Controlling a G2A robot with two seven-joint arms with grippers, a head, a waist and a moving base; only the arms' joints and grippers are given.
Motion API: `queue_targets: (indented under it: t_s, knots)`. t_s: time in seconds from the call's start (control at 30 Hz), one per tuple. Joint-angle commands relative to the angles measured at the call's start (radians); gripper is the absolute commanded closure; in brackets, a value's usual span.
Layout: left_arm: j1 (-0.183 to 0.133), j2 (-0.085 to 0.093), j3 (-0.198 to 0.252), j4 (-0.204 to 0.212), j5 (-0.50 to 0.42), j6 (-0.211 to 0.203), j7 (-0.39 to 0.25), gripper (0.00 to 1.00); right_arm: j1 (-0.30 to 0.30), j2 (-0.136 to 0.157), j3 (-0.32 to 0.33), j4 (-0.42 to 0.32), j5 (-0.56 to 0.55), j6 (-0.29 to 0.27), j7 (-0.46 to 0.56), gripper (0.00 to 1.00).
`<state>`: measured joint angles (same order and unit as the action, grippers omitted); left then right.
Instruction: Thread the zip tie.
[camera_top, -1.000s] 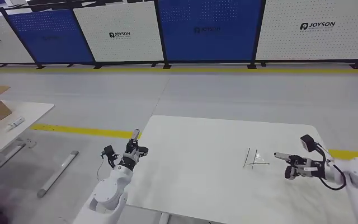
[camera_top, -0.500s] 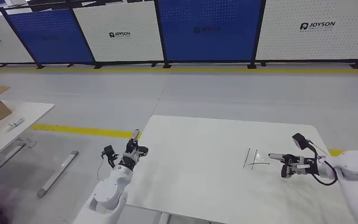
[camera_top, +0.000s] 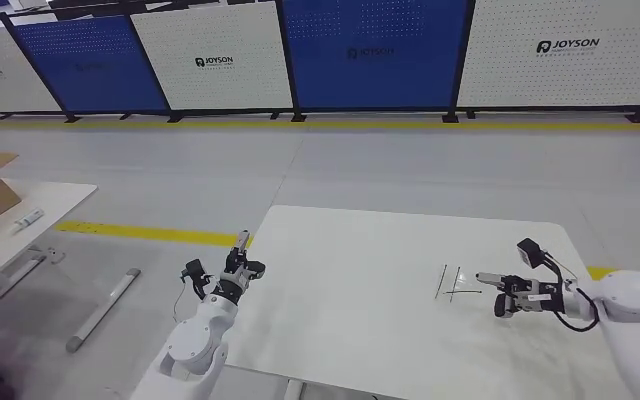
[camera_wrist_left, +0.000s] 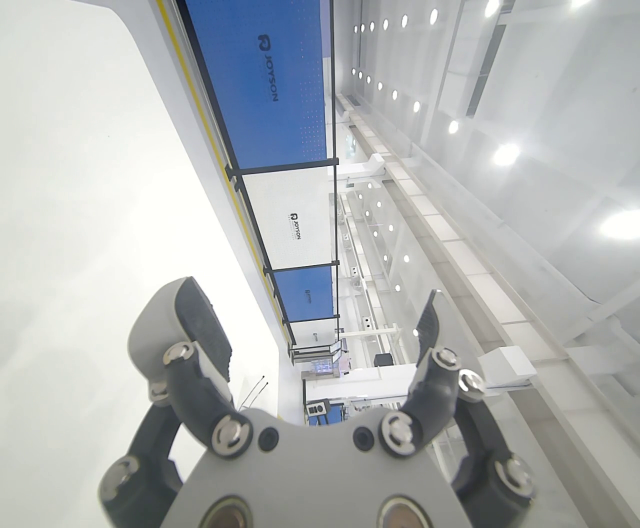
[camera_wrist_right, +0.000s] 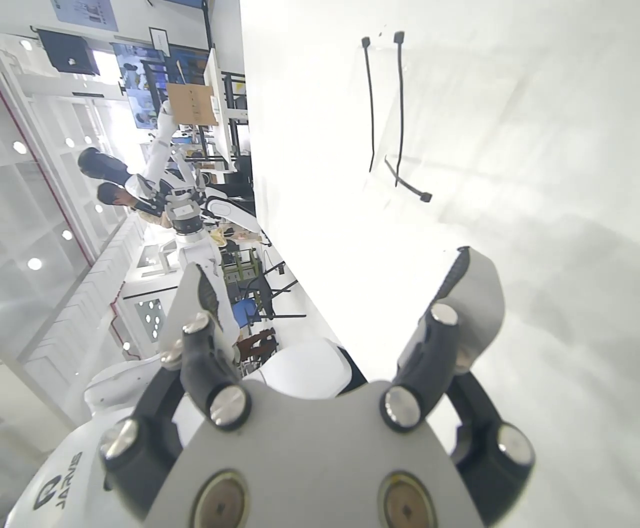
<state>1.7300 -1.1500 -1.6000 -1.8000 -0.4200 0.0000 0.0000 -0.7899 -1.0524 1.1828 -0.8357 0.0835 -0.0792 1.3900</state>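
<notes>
Three black zip ties, I think, loose on table toward its right edge. My right gripper is just beside them, fingers apart, empty. Left gripper is at the left edge, fingers apart.

The left arm is folded at the elbow, wrist raised, and the left gripper points forward with its fingers spread wide. The right arm reaches low toward the robot's left, wrist level. The right gripper has its fingers equally wide apart.

three black zip ties, one white table, two claws, one to each arm
</notes>
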Motion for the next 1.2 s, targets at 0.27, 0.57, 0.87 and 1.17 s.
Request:
queue_targets:
  t_s: [0.27, 0.57, 0.87, 1.17]
  knots:
    - [0.0, 0.0, 0.0, 0.0, 0.0, 0.0, 0.0, 0.0, 0.061, -0.016, -0.054, 0.082, 0.001, 0.011, -0.001, 0.0]
    - [0.0, 0.0, 0.0, 0.0, 0.0, 0.0, 0.0, 0.0, 0.06, -0.016, -0.057, 0.082, -0.007, 0.011, -0.011, 0.0]
    - [0.0, 0.0, 0.0, 0.0, 0.0, 0.0, 0.0, 0.0, 0.108, -0.054, -0.138, 0.155, -0.016, 0.01, -0.088, 0.0]
    - [0.0, 0.0, 0.0, 0.0, 0.0, 0.0, 0.0, 0.0, 0.148, -0.074, -0.176, 0.217, -0.027, 0.017, -0.1, 0.0]
